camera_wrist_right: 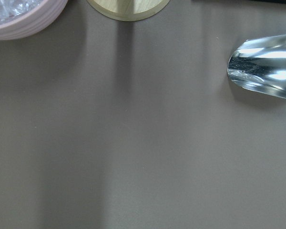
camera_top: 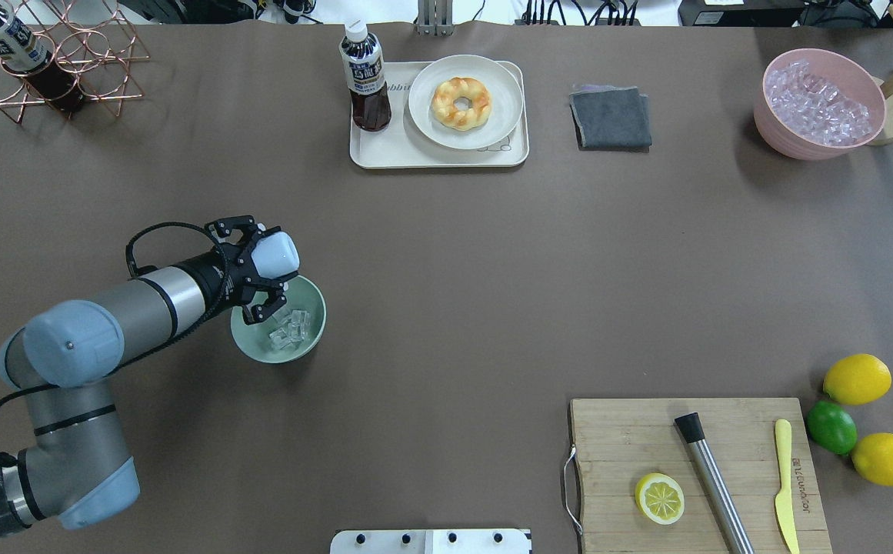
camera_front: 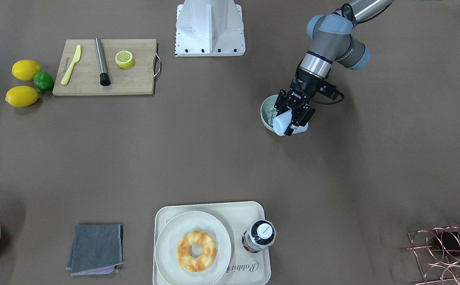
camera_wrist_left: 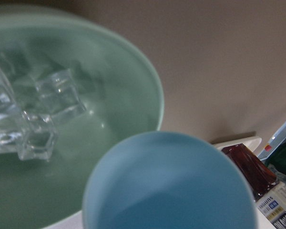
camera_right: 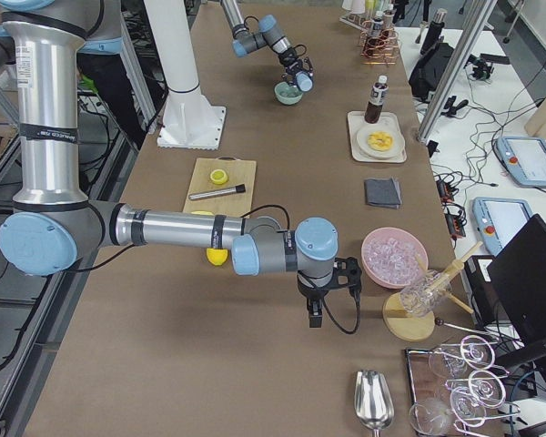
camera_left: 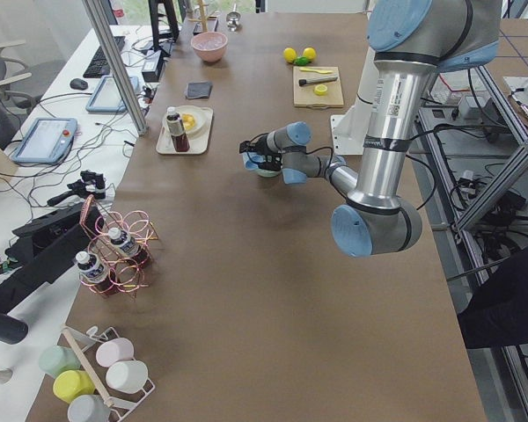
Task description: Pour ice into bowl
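My left gripper [camera_top: 261, 265] is shut on a light blue cup [camera_top: 275, 254] and holds it tipped on its side over the far-left rim of the pale mint-green bowl [camera_top: 309, 338]. The cup's mouth faces into the bowl. Several clear ice cubes [camera_top: 290, 328] lie in the bowl's bottom. The left wrist view shows the ice [camera_wrist_left: 43, 114] against the bowl wall [camera_wrist_left: 119, 90], and no ice shows inside the cup [camera_wrist_left: 171, 186]. My right gripper [camera_right: 317, 314] shows only in the exterior right view, pointing down beside the pink tub; it is open.
A pink tub [camera_top: 819, 111] full of ice stands at the far right. A tray [camera_top: 369, 154] holds a bottle and a doughnut plate, with a grey cloth [camera_top: 611, 115] beside it. A cutting board [camera_top: 615, 438], lemons, a lime and a wire rack [camera_top: 46, 61] sit at the edges.
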